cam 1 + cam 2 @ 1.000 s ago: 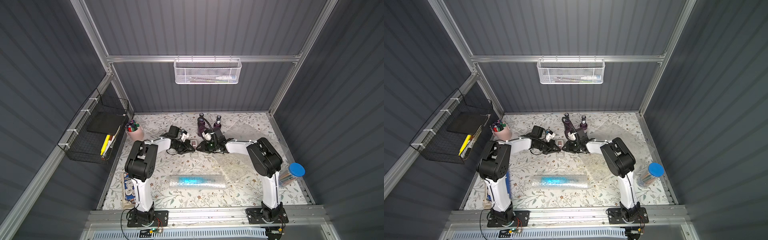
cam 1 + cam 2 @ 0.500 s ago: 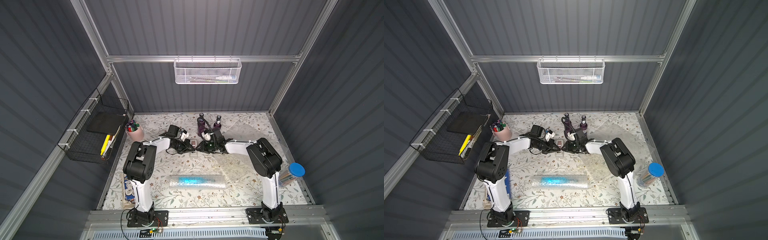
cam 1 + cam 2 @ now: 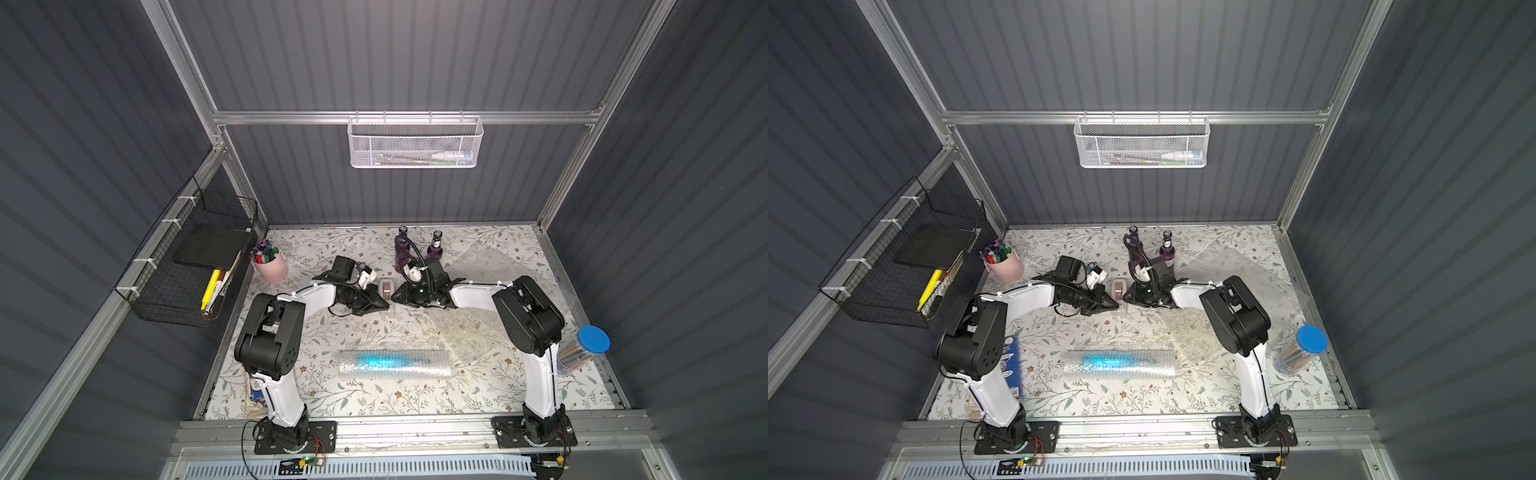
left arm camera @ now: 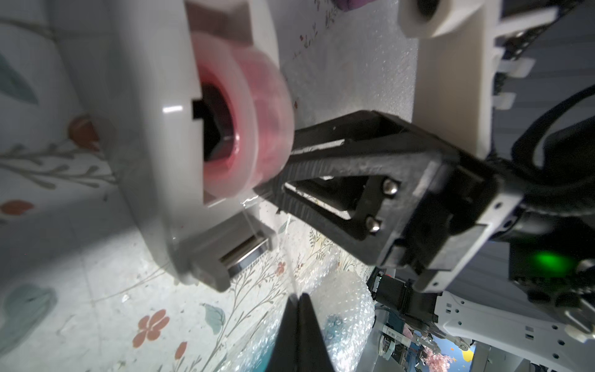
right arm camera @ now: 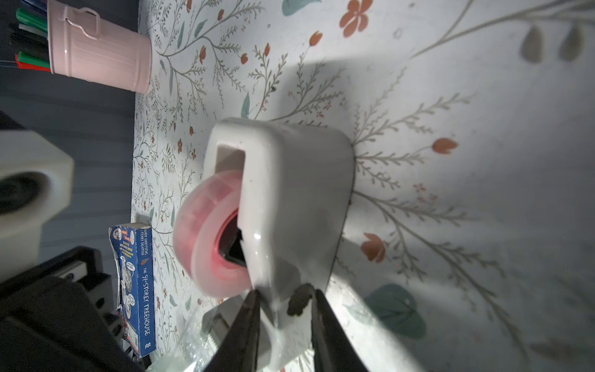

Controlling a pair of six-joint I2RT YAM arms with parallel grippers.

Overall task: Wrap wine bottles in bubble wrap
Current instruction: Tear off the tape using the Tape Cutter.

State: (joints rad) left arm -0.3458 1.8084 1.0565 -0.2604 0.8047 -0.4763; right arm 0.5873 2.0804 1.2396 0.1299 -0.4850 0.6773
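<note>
A blue wine bottle [image 3: 374, 360] lies rolled in bubble wrap [image 3: 419, 365] at the table's front middle. Two purple wine bottles [image 3: 402, 253] [image 3: 434, 249] stand at the back. Loose bubble wrap sheets [image 3: 469, 332] [image 3: 490, 264] lie on the right. Between the arms stands a white tape dispenser [image 3: 386, 286] with a pink roll [image 4: 257, 122]. My left gripper [image 4: 297, 298] is shut on a thin clear tape strip [image 4: 273, 251] running from the cutter. The right gripper [image 5: 285, 298] is shut on the dispenser's body [image 5: 289, 180].
A pink cup of markers [image 3: 270, 266] stands at the back left. A blue-lidded clear cylinder [image 3: 582, 349] is at the right edge and a blue book [image 3: 1009, 365] by the left arm's base. A black wire basket [image 3: 195, 257] hangs on the left wall.
The left arm's elbow has shifted a little to the left. The right gripper has stayed at the dispenser, and the wrapped bottle has not moved.
</note>
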